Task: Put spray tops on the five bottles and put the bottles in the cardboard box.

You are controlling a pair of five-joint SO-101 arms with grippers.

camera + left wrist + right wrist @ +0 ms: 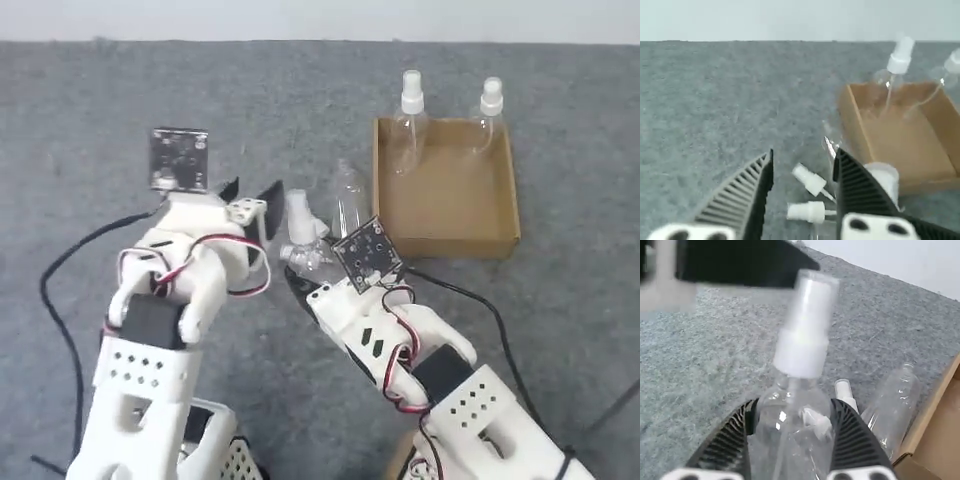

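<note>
My right pincer is clamped around the belly of a bottle whose spray top looks seated, so capping this one seems done. My left pincer is part open and empty close by that top. Next I should carry the bottle to the cardboard box just ahead and set it down upright.

Grey carpet, pale wall behind

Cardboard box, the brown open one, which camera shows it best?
The high view: the brown open cardboard box shows whole from above, two clear spray-topped bottles standing at its far wall. The left wrist view catches most of it obliquely; the right wrist view, just one corner.
</note>
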